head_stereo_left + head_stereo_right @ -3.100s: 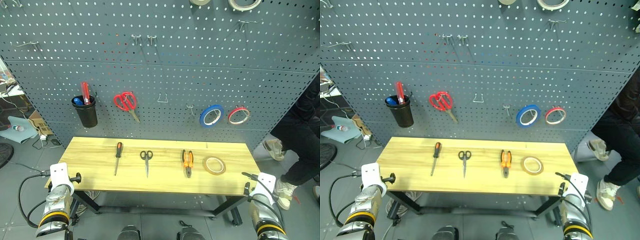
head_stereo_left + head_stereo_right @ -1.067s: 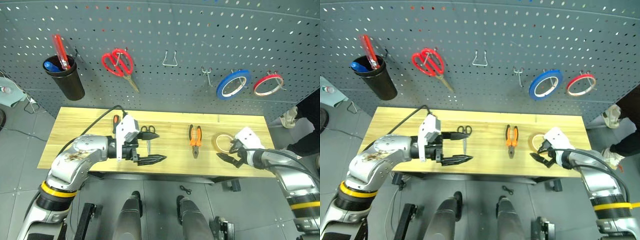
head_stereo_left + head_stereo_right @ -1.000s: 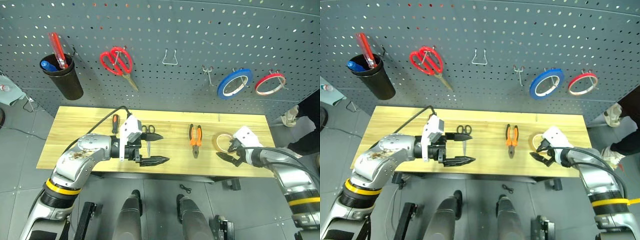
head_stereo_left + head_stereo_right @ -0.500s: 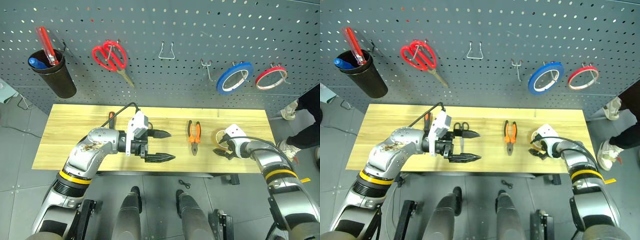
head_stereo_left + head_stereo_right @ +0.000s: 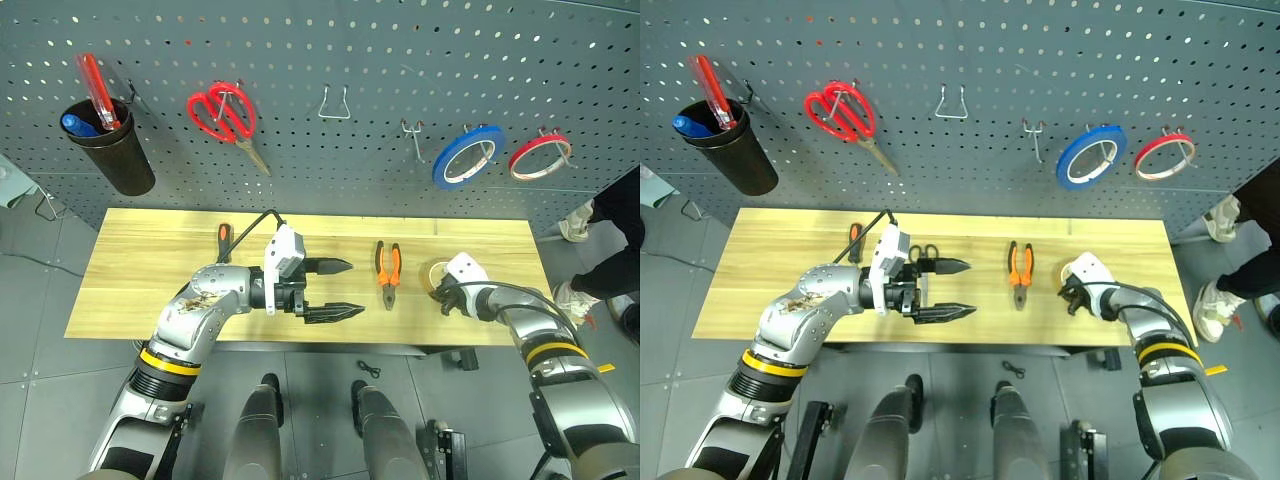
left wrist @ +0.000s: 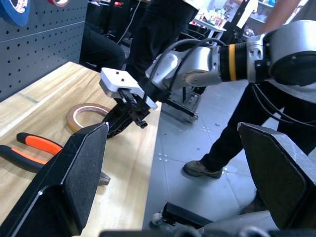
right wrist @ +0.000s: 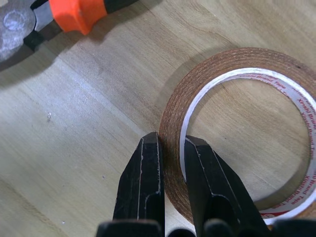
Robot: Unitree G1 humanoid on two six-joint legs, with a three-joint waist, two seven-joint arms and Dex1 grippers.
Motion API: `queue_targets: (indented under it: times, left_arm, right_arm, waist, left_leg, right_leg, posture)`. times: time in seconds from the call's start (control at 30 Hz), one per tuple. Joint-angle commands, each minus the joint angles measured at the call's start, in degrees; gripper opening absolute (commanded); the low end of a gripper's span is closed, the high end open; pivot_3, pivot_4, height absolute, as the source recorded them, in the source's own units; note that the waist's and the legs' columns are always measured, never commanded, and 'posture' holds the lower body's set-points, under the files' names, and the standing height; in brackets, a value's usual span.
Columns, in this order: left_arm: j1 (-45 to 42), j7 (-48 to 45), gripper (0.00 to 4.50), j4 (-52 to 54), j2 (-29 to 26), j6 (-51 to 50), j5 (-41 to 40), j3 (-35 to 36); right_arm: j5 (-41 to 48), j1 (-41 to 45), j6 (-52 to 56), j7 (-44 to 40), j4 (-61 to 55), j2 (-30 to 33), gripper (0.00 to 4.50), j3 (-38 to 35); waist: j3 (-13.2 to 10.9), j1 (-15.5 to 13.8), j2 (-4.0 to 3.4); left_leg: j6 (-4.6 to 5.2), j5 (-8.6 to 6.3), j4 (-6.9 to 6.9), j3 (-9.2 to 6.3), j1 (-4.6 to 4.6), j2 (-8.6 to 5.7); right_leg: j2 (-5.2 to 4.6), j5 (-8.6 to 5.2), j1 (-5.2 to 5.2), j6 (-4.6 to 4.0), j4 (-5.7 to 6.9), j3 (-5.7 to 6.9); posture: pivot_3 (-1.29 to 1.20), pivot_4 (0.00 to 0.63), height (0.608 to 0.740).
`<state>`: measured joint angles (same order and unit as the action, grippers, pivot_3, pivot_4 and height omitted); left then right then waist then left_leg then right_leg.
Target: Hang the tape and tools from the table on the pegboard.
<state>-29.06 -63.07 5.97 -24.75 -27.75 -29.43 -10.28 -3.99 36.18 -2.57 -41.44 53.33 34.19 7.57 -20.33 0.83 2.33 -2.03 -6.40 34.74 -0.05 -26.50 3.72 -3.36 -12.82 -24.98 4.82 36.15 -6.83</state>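
Observation:
The tan tape (image 7: 237,57) lies flat at the right end of the wooden table (image 5: 140,270). My right gripper (image 7: 173,163) is shut on the ring's near rim, one finger outside and one inside; the same gripper (image 5: 447,300) covers part of the tape (image 5: 437,270) from above. The orange-and-black pliers (image 5: 389,272) lie left of it. My left gripper (image 5: 356,288) hangs open above the table's middle, pointing right, nothing between its fingers. It hides most of the small black scissors (image 5: 924,252). The screwdriver (image 5: 223,240) lies further left. Behind stands the pegboard (image 5: 330,170).
On the pegboard hang red scissors (image 5: 225,110), a blue tape ring (image 5: 466,157), a red tape ring (image 5: 540,155) and a black cup (image 5: 110,155) holding tools. Two hooks (image 5: 333,105) (image 5: 410,132) are bare. A person (image 6: 237,128) stands past the table's right end.
My right gripper has come down onto the tape and shut on its rim; a second ago it was open just in front of the ring. The left gripper stays open.

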Motion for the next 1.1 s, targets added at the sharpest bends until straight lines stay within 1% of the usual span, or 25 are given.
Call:
queue_targets:
  times: [0.03,0.1,0.13,0.17,0.23,0.27,0.33,0.4,0.5,0.57,0.67,0.7,0.77,0.87,1.03,1.1]
  left_arm:
    - [0.4,0.3,4.5,2.4,-1.0,-2.0,-2.3,2.4]
    - [0.7,1.2,4.5,3.5,-1.4,-5.0,-4.5,4.0]
    - [0.8,1.5,4.5,3.8,-1.5,-6.1,-5.4,4.5]
    - [0.8,1.7,4.5,3.9,-1.5,-6.7,-5.8,4.9]
    - [0.6,4.7,4.5,4.5,-0.5,-13.0,-12.9,9.6]
    - [0.5,6.3,4.5,4.6,0.1,-15.9,-16.3,11.8]
    - [0.7,8.7,4.5,4.9,0.9,-19.0,-20.3,14.7]
    - [0.7,11.2,4.5,4.7,1.8,-20.6,-23.0,17.1]
    - [-0.3,14.0,4.5,4.0,2.7,-21.6,-25.4,19.4]
    - [-1.7,15.5,4.5,2.9,3.1,-21.4,-26.2,21.0]
    - [-2.6,16.2,4.5,2.2,3.0,-21.0,-26.4,21.5]
    - [-2.7,16.0,4.5,2.3,2.7,-21.0,-26.2,21.3]
    - [-2.9,15.8,4.5,2.4,2.5,-21.0,-26.0,21.2]
    - [-3.1,15.7,4.5,2.5,2.2,-20.8,-25.8,21.2]
    - [-3.2,16.3,4.5,3.0,2.1,-20.8,-25.9,21.3]
    - [-3.0,16.5,4.5,3.2,2.3,-20.7,-26.0,21.4]
  right_arm:
    - [-1.8,-8.6,-1.2,5.8,-13.5,1.8,0.25,-2.0]
    - [-5.0,-13.6,-1.8,12.8,-24.4,2.2,0.25,-3.3]
    - [-6.2,-15.2,-1.2,15.1,-28.2,2.1,0.25,-3.8]
    - [-6.9,-16.3,-0.6,16.5,-30.6,2.0,0.25,-4.0]
    - [-13.2,-20.8,-1.5,25.2,-43.9,0.0,0.25,-4.7]
    - [-16.4,-22.1,-2.1,28.9,-48.8,-0.9,0.25,-4.7]
    - [-21.3,-23.0,-3.4,33.8,-54.2,-2.1,0.25,-4.0]
    - [-25.4,-22.3,-5.3,37.1,-56.0,-2.3,0.25,-3.0]
    - [-27.9,-20.5,-8.2,39.9,-55.8,-2.1,0.25,-2.5]
    - [-28.3,-17.6,-10.2,41.2,-53.3,-1.8,0.25,-2.3]
    - [-28.6,-13.3,-13.7,42.3,-49.0,-1.6,0.25,-1.4]
    - [-28.5,-11.8,-14.8,42.7,-47.7,-1.8,0.25,-1.2]
    - [-28.3,-9.1,-16.9,42.8,-44.6,-2.0,0.25,-0.5]
    - [-27.8,-6.4,-19.0,42.5,-40.7,-2.4,0.25,0.4]
    - [-24.1,-2.4,-19.9,37.5,-34.1,-4.4,0.25,1.9]
    - [-21.9,-1.9,-19.3,35.8,-32.9,-5.2,1.3,1.6]
  waist:
    - [0.0,-0.3,-0.01]
    - [0.0,-0.3,-0.03]
    - [0.0,-0.3,-0.04]
    - [0.0,0.0,-0.06]
    - [0.0,0.2,-0.08]
    - [0.1,0.3,-0.09]
    - [0.1,0.7,-0.14]
    - [0.4,0.5,-0.15]
    - [0.8,0.2,-0.01]
    - [0.9,0.0,0.03]
    - [1.0,-0.1,0.13]
    - [1.2,-0.1,0.13]
    - [1.3,0.0,0.12]
    - [1.3,0.0,0.14]
    - [1.4,0.0,0.15]
    - [1.4,0.0,0.15]
  left_leg:
    - [0.0,0.0,-0.01,0.0,-0.01,0.0]
    - [0.0,0.0,-0.03,-0.02,-0.11,-0.02]
    - [0.0,0.0,0.0,-0.03,-0.25,-0.02]
    - [-0.06,0.04,0.03,-0.03,-0.37,-0.04]
    - [-0.11,0.07,0.11,-0.02,-0.39,-0.05]
    - [-0.13,0.09,0.1,-0.03,-0.41,-0.04]
    - [-0.21,0.14,0.1,-0.1,-0.38,0.01]
    - [-0.34,0.23,0.08,-0.11,-0.39,0.0]
    - [-0.35,0.25,0.1,-0.11,-0.4,-0.01]
    - [-0.35,0.25,0.11,-0.11,-0.41,-0.03]
    - [-0.34,0.28,0.14,-0.11,-0.48,-0.03]
    - [-0.34,0.28,0.13,-0.11,-0.48,-0.02]
    - [-0.34,0.28,0.1,-0.11,-0.48,-0.02]
    - [-0.34,0.29,0.06,-0.12,-0.48,-0.01]
    - [-0.34,0.3,0.08,-0.13,-0.48,-0.01]
    - [-0.34,0.3,0.08,-0.14,-0.48,-0.01]
  right_leg:
    - [0.0,0.0,-0.01,0.0,0.0,0.01]
    - [-0.02,-0.01,-0.09,0.02,0.02,0.01]
    - [-0.02,-0.01,-0.23,0.03,0.03,0.01]
    - [-0.04,0.03,-0.35,0.08,0.04,0.0]
    - [-0.04,0.14,-0.35,0.12,0.02,-0.03]
    - [-0.04,0.14,-0.39,0.12,0.06,-0.03]
    - [0.04,0.18,-0.45,0.06,0.17,0.01]
    - [0.03,0.23,-0.46,0.05,0.18,0.02]
    - [0.0,0.33,-0.35,0.09,-0.02,0.06]
    - [-0.02,0.37,-0.3,0.08,-0.09,0.06]
    - [-0.02,0.44,-0.3,0.07,-0.12,0.09]
    - [-0.03,0.57,-0.3,-0.14,-0.13,0.1]
    - [-0.03,0.66,-0.28,-0.29,-0.18,0.11]
    - [-0.02,0.67,-0.29,-0.32,-0.18,0.13]
    - [-0.02,0.7,-0.27,-0.36,-0.16,0.15]
    - [-0.02,0.71,-0.27,-0.36,-0.14,0.16]
  posture:
    - [0.08,0.32,0.74]
    - [0.08,0.32,0.74]
    - [0.08,0.32,0.74]
    - [0.08,0.306,0.74]
    - [0.08,0.301,0.74]
    - [0.07,0.296,0.74]
    - [0.07,0.29,0.74]
    - [0.06,0.276,0.74]
    - [0.06,0.269,0.74]
    - [0.06,0.261,0.74]
    - [0.07,0.258,0.74]
    - [0.07,0.258,0.74]
    - [0.08,0.255,0.74]
    - [0.1,0.252,0.74]
    - [0.1,0.252,0.74]
    - [0.11,0.245,0.74]
